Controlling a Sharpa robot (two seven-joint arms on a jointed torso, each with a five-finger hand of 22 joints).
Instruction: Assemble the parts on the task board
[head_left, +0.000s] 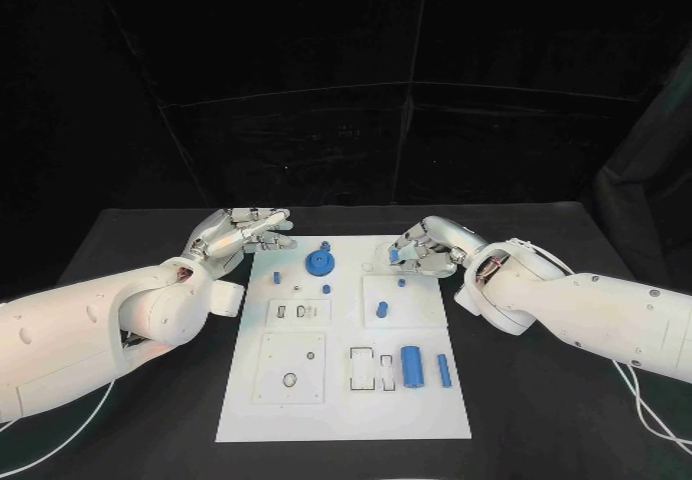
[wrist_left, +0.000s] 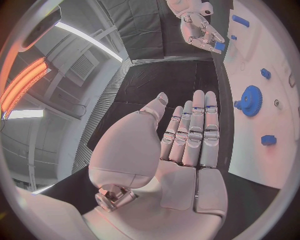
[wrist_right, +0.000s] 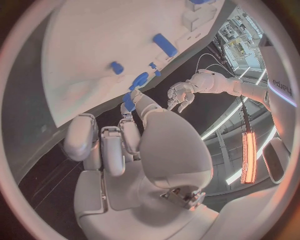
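The task board lies in the middle of the black table, a long white plate running from the lower centre of the head view up toward the two hands. Most of the blue parts sit on it. A toothed gear stands near its upper end, with a short peg to its left and a tiny stub just below. Another peg lies right of centre, and two longer cylinders lie side by side in the lower right, next to the rectangular slots, probably waiting their turn.

The right hand hovers over the upper right corner of the board with its fingers curled inward. In the left wrist view a small blue part sits pinched at its fingertips, and the right wrist view shows blue held against the thumb as well. I would guess it is carrying this piece to a seat at that end of the board; which socket I cannot tell.

The left hand rests above the upper left corner, just off the board's edge. Its fingers are stretched out straight, lying side by side, and it holds nothing. It seems to be standing clear, leaving the board free for the other hand's work.
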